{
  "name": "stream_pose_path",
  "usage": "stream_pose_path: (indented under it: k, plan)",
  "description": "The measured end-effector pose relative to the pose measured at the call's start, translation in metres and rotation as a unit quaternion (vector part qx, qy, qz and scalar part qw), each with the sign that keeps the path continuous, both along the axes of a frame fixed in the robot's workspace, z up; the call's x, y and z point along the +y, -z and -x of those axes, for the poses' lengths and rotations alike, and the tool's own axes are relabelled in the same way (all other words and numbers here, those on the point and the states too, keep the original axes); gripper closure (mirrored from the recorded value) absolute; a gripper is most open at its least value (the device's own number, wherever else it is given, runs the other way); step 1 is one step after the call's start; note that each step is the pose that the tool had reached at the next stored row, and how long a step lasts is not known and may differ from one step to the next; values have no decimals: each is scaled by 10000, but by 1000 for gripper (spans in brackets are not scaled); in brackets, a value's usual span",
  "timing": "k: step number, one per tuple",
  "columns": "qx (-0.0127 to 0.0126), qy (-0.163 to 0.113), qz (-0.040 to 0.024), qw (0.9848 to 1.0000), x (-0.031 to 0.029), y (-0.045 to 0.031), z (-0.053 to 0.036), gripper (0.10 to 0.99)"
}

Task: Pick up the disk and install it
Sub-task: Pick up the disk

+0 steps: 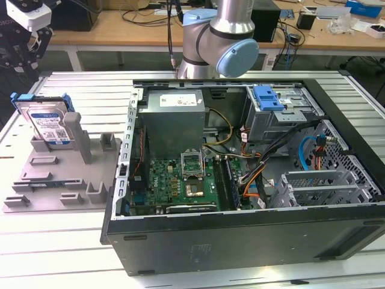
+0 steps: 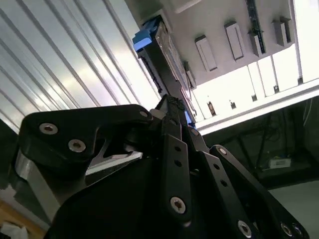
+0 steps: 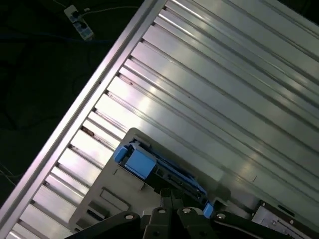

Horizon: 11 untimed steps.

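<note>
The open computer case (image 1: 240, 241) lies nearest in the exterior view. Its dark near wall runs across the foreground, and its side is off, so the inside shows. It rests on a ribbed aluminium table (image 1: 60, 241), which both wrist views show as long bright slats. The grey arm (image 1: 219, 42) rises behind the case, with a pale blue cap on its joint. A wooden workbench (image 1: 120, 24) with cables on it stands further back.

Inside the case, a grey power supply (image 1: 174, 117) sits above a green motherboard (image 1: 180, 180). The drive cage (image 1: 283, 120) is toward the exterior view's right. A bright blue latch (image 1: 267, 97) sits on top of the cage.

The grey holder (image 1: 54, 186) lies flat on the table at the exterior view's left, just beside the case, with its posts upright.

The disk (image 1: 49, 123) stands on edge in the holder's far corner. It leans back with its white-and-blue label facing the camera and blue rails along its sides. It is well apart from the drive cage.

The gripper (image 1: 23, 57) hangs above the disk, clear of it and holding nothing. It is closed. In the first wrist view the disk (image 3: 149, 167) shows just past the gripper's black body. In the second wrist view the disk's (image 2: 162, 42) edge with its blue rail rises beyond the gripper.
</note>
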<state>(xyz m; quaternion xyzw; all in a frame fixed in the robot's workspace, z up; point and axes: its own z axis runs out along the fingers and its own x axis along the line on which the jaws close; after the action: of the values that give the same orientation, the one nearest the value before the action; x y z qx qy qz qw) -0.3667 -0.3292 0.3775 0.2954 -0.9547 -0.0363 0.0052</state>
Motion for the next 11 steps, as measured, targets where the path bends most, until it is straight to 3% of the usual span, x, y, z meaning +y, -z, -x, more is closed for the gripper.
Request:
stream_pose_path:
  k: [2,5,9,11]
  plan:
    - [0,-186,0,9998,0,9,0,980]
    - [0,-591,-1,9983,0,28,0,980]
    - [-1,-1039,-1,9946,0,35,0,980]
    - [-1,-1270,-1,9919,0,35,0,980]
